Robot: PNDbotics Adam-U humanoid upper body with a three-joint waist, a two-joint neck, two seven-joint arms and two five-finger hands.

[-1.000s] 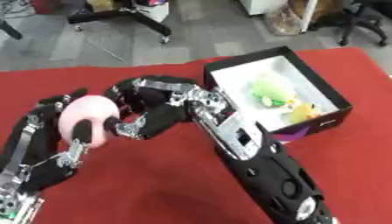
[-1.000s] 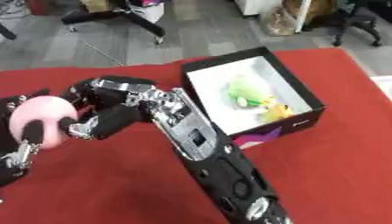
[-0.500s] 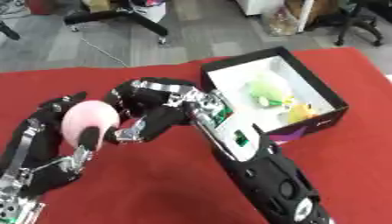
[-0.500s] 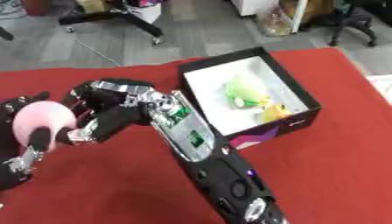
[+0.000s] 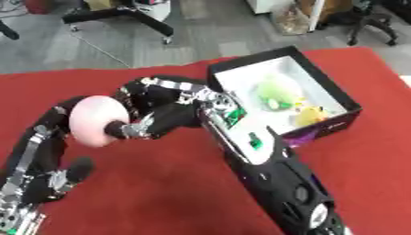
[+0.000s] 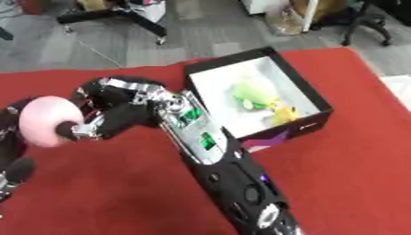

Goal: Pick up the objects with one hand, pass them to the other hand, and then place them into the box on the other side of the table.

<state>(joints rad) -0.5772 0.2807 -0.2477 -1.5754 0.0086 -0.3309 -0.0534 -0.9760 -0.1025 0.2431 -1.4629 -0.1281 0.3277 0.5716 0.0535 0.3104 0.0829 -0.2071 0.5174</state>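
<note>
On the left side of the red cloth-covered table [image 5: 160, 183], the robot's left hand [image 5: 48, 151] comes up from the near-left corner, its black fingers curled around the back of a pale pink rounded soft ball [image 5: 96, 120], which is held above the cloth. Just right of the ball, the robot's right hand [image 5: 152, 112] reaches across from the near-right, its fingers bent around the ball's right side, with one fingertip pressed against the pink surface; both hands touch the ball at once. The right forearm, black with a silver panel and small green marks, runs diagonally from the near edge up toward the middle of the table. Further right, at the far-right part of the cloth, stands an open black box with a white inside [image 5: 321, 75], set askew to the table edge. Inside it lie a light green soft toy [image 5: 277, 89] near the middle and a small yellow toy [image 5: 309, 114] toward the near-right corner, the two just beside each other. Beyond the table is grey floor.
</note>
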